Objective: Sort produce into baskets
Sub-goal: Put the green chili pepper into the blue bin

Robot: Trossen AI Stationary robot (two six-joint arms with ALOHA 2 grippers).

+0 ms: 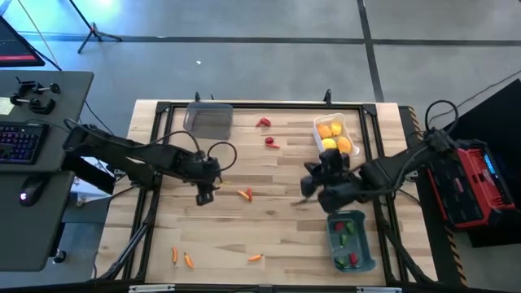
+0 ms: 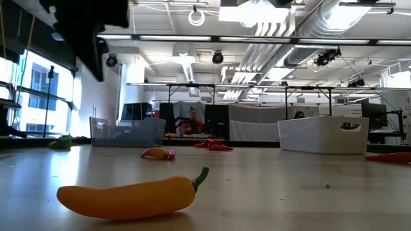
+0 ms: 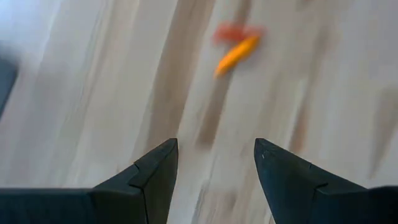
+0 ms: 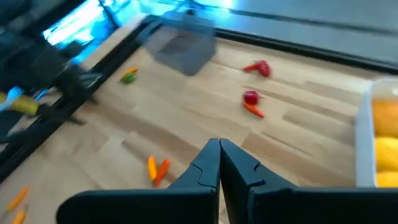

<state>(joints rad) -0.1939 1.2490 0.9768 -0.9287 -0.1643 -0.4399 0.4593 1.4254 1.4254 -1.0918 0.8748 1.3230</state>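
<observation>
1. The left gripper point(image 1: 203, 195) hung over the table's middle, fingers point(image 3: 155, 171) apart and empty. Just beside it on its right lay an orange and red pair point(image 1: 246, 194). The step in hand was most likely moving to the grey basket.
2. To pick from that pair well, the gripper would need to centre over one piece only, since the two touched or nearly touched. Turning the jaws across the piece's short side, and coming straight down, would keep the neighbour from being nudged.
3. The orange piece point(image 3: 237, 53) was slim and smooth, so I judged it could roll or squirt out under an off-centre pinch.
4. The right gripper point(image 1: 308, 189) was moving with its fingers point(image 4: 219, 165) together, holding nothing, between the white basket point(image 1: 353, 130) and the blue basket point(image 1: 368, 252).
5. Baskets numbered three: white, blue and a grey basket point(image 1: 208, 119) at the far edge, which looked empty.
6. The white basket held yellow-orange fruits point(image 1: 334, 137), about four; the exact count was hard to tell.
7. The blue basket held green and red peppers point(image 1: 348, 242), roughly four.
8. Loose on the table: three red pieces point(image 1: 267, 132) near the far side, the central pair, two orange peppers at the near left, and one orange pepper near the front edge.
</observation>
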